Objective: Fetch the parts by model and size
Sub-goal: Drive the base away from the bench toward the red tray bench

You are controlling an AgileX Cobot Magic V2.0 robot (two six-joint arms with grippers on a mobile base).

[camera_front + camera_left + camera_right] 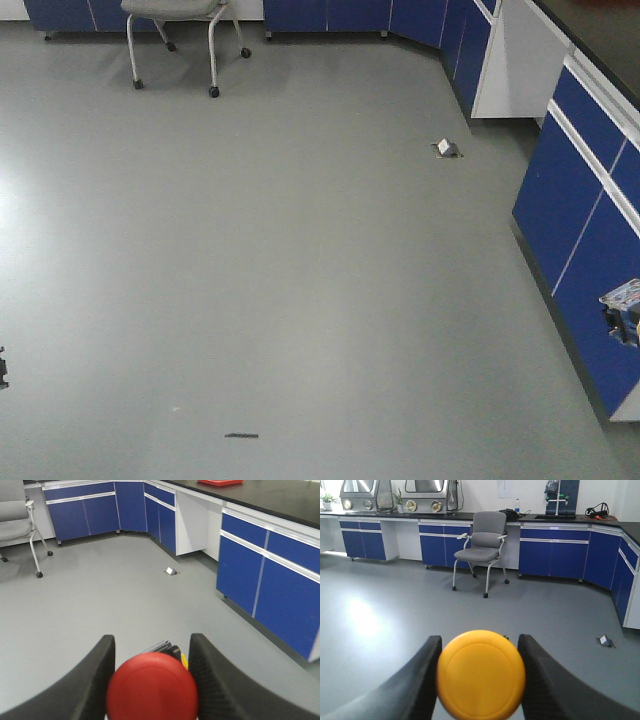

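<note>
In the left wrist view, the red-capped push-button switch (151, 686) fills the gap between two black fingers, and a bit of its dark base with a yellow edge shows behind the cap. My left gripper (152, 645) is shut on it above the grey floor. My right gripper (479, 640) is shut on the yellow-capped switch (481, 675), whose round cap faces the camera and hides its base. In the front view, only a blue-and-black bit (622, 310) at the right edge and a dark sliver (2, 368) at the left edge show.
Blue cabinets (585, 230) under a black counter (280, 497) line the right side and far wall. A grey wheeled chair (180, 40) stands at the back. A small metal floor box (447, 149) and a dark strip (241, 435) lie on the floor. A red tray (220, 482) sits on the counter.
</note>
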